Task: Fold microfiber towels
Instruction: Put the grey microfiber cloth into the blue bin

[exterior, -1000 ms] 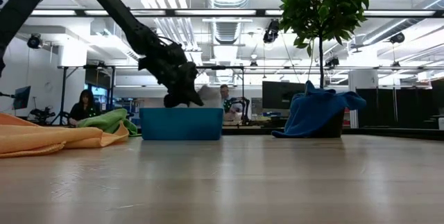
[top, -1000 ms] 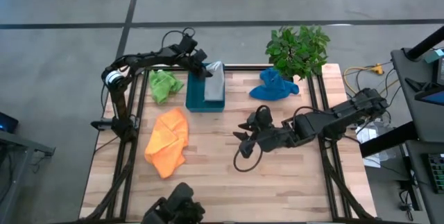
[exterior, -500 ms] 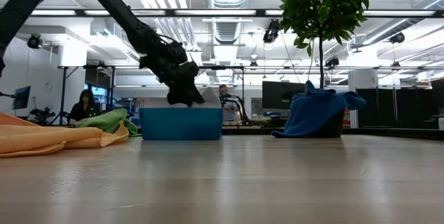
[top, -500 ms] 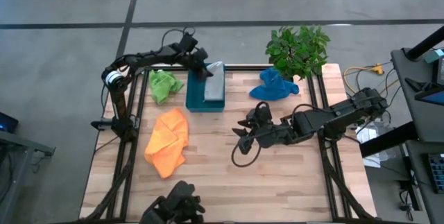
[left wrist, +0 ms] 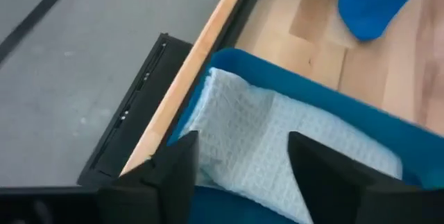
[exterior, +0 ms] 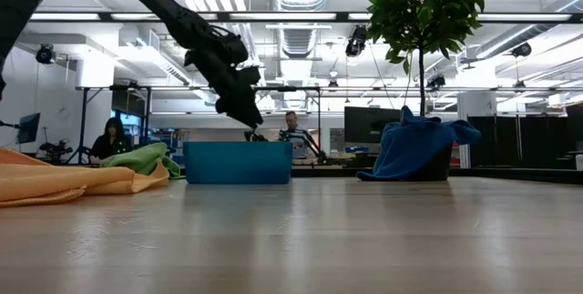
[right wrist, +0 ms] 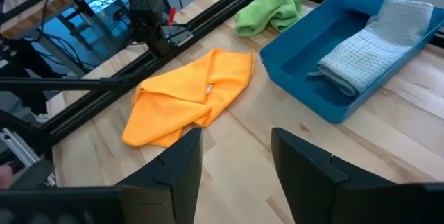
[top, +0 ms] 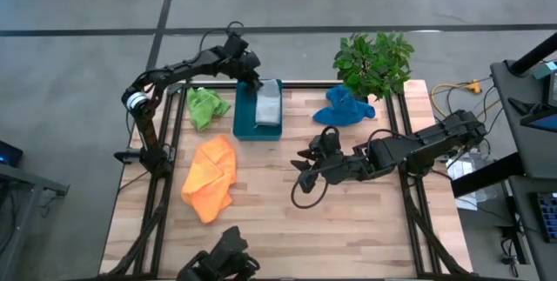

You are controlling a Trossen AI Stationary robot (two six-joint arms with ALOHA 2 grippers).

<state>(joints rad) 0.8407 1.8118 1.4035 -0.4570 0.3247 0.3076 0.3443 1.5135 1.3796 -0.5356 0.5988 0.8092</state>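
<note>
Left gripper [top: 255, 79] poised above teal tray's [top: 244, 126] far end, jaws apart, holding nothing. Folded grey towel [top: 268, 105] lying in tray. Orange towel [top: 211, 177] crumpled left, lime green towel [top: 205, 105] far left, blue towel [top: 341, 107] far right. Right gripper [top: 306, 166] mid-worktop, jaws parted, empty.

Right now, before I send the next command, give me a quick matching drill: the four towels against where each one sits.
Things:
1. grey towel
2. orange towel
3. lime green towel
4. blue towel

Places:
A. heaped beside the potted plant
B. lying inside the teal tray
C. spread on the table's left side, nearer the front
D. bunched at the far left edge, left of the tray

Pairs: 1-B, 2-C, 3-D, 4-A
</note>
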